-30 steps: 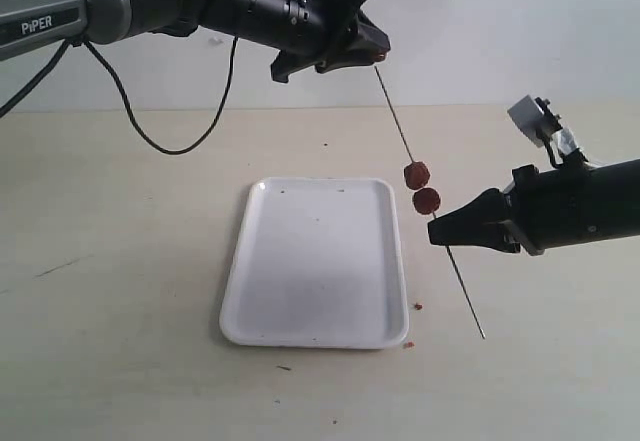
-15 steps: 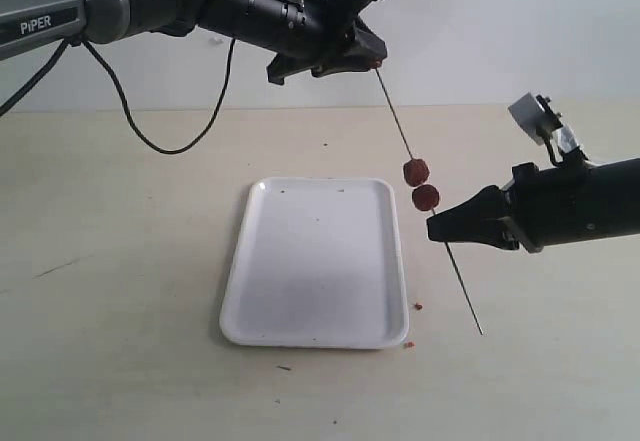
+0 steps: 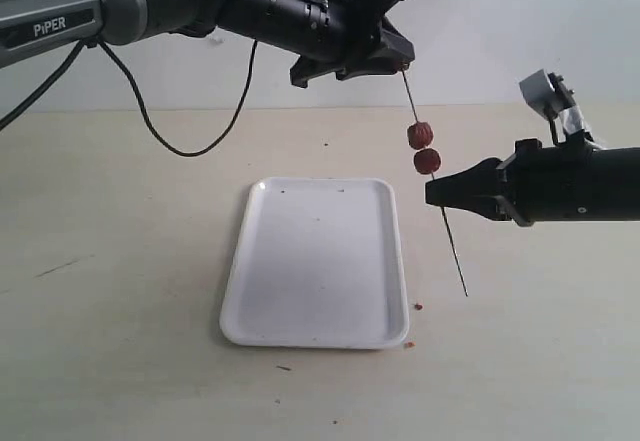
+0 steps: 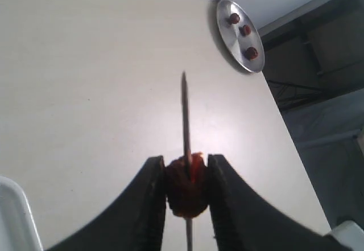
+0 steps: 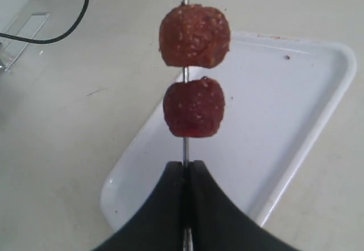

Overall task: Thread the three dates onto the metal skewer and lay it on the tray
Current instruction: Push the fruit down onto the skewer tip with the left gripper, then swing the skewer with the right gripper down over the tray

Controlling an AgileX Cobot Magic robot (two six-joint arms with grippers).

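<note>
The metal skewer (image 3: 452, 246) hangs in the air, steeply tilted, just right of the white tray (image 3: 315, 261). Two dates (image 3: 420, 135) (image 3: 427, 161) sit threaded one above the other on its upper half. My left gripper (image 3: 402, 63) is shut on a third date (image 4: 186, 185) at the skewer's top end, and the rod (image 4: 184, 108) passes through that date. Just below the lower date, my right gripper (image 3: 432, 194) is shut on the rod. In the right wrist view both dates (image 5: 194, 36) (image 5: 194, 107) hang over the tray (image 5: 296, 120), above the right gripper (image 5: 186, 168).
A round metal plate (image 4: 226, 30) with three more reddish lumps lies on the table near its edge, seen in the left wrist view. Brown crumbs (image 3: 418, 306) lie by the tray's near right corner. A black cable (image 3: 190, 141) loops behind the tray.
Both arms have carried the skewer up and slightly right. It now stands steeper, with its lower tip and the two threaded dates higher.
</note>
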